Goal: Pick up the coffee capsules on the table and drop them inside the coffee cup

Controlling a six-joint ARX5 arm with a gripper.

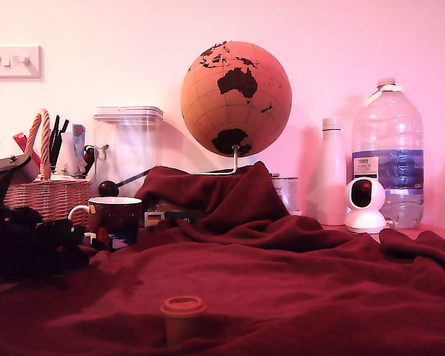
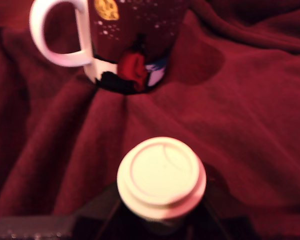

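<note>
Rumpled dark red fleece covers the table (image 1: 297,289), carrying an upright orange-brown capsule (image 1: 183,317) and the mug (image 1: 116,220).

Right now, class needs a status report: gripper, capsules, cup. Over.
gripper appears shut on pale capsule. coffee cup upright, close ahead. orange capsule loose on red cloth. Nothing between pale capsule and cup.

"TESCO" can be read on the white label (image 1: 366,165) of the water bottle (image 1: 388,152). The finer print beneath it is too small to be read.
</note>
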